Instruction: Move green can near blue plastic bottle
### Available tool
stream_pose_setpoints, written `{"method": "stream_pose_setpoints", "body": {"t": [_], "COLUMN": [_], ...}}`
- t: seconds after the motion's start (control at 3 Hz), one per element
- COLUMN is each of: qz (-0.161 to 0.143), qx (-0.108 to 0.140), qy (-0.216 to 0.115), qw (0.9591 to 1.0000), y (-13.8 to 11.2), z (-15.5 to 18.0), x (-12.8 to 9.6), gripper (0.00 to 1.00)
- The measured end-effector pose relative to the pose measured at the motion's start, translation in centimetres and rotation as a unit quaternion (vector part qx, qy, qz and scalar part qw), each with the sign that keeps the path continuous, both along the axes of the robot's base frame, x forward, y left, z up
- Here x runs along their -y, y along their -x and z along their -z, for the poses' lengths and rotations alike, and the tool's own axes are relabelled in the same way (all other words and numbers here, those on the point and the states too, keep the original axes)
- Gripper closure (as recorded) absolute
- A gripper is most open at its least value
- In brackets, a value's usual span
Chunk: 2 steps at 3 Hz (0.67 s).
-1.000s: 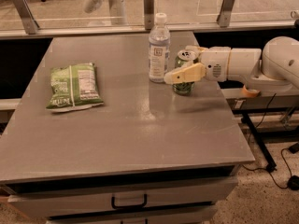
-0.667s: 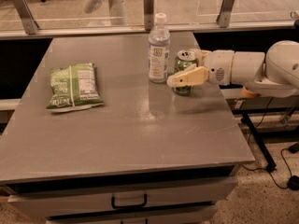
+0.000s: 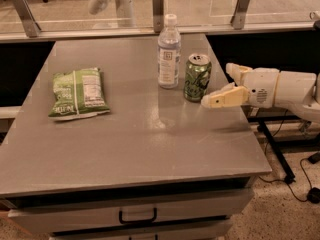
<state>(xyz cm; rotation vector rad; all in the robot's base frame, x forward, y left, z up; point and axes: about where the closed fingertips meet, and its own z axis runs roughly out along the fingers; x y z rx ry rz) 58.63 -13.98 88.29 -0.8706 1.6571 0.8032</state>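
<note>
On the far half of the tabletop (image 3: 150, 144), green can (image 3: 196, 77): upright, silver top with pull tab, pale swirled markings on the side; stands free, with nothing gripping it.
Blue plastic bottle (image 3: 169, 51): upright, clear body, white cap, pale label with a small square mark; stands just left of the green can and slightly farther back, with a narrow gap between them (much less than the can's height).
Claw (image 3: 216, 85): just right of the green can, low over the tabletop, pointing left; its two fingers are spread apart and grasp nothing. The cream lower finger (image 3: 222, 98) reaches toward the can's base, and whether it touches the can cannot be told. The upper finger sits farther back, clear of the can.
Arm (image 3: 295, 86): white, roughly level, entering from the right edge.
Chip bag (image 3: 77, 91): green, flat, lying label-up on the left side of the tabletop, well apart from can and bottle.
Tabletop: grey, matte, faint reflections beneath the bottle and can.
Drawer front (image 3: 137, 216): below the near edge, pale, with a dark handle.
Rail posts (image 3: 242, 4): metal, slanted, along the far side behind a glass panel.
</note>
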Motion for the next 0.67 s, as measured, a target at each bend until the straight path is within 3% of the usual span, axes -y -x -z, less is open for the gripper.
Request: {"method": "stream_pose_setpoints", "body": {"t": [0.33,0.67], "qz": [0.028,0.032], "qx": [-0.007,-0.007], "qy": [0.002,0.002], "qw": [0.9996,0.9995], "y": [2.69,2.86], "z": [0.41,0.48], "x": [3.21,3.61], "gripper": [0.00,0.00]}}
